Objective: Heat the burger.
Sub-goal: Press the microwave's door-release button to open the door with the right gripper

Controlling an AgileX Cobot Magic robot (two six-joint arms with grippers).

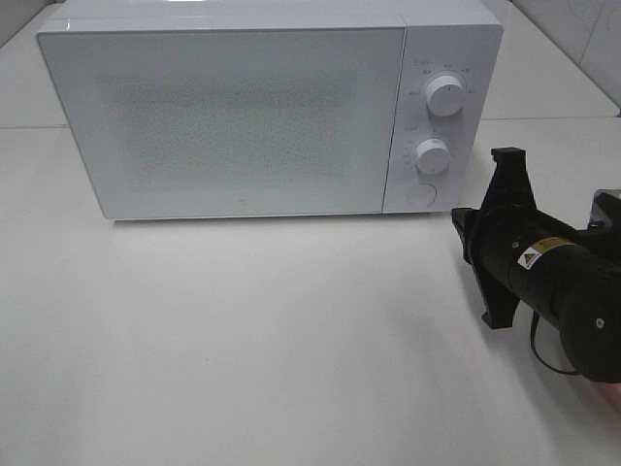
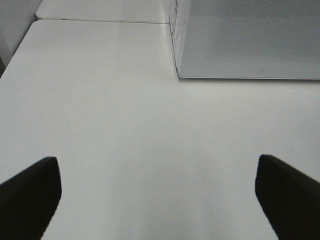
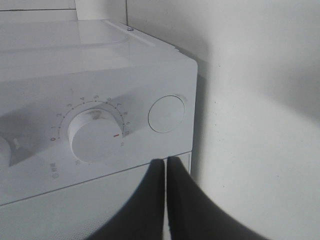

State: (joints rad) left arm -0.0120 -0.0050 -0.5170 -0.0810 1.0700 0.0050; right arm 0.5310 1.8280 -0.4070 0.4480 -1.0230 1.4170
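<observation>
The burger shows in no view. A white microwave [image 1: 233, 116] stands at the back of the table with its door shut; its frosted door [image 2: 250, 40] hides the inside. My right gripper [image 1: 456, 218] is shut with nothing in it. It sits close to the lower right corner of the control panel, just below the round button [image 3: 166, 114] and beside the lower dial [image 3: 95, 135]. The fingertips [image 3: 159, 167] are pressed together. My left gripper [image 2: 160, 200] hangs open over bare table to the left of the microwave, holding nothing, and is outside the exterior high view.
The white table [image 1: 243, 340] stretches in front of the microwave. An upper dial [image 1: 445, 95] sits above the lower dial [image 1: 431, 155] on the panel. A seam [image 2: 100, 21] joins two tabletops behind the left gripper. A tiled wall [image 1: 582, 29] rises at the back right.
</observation>
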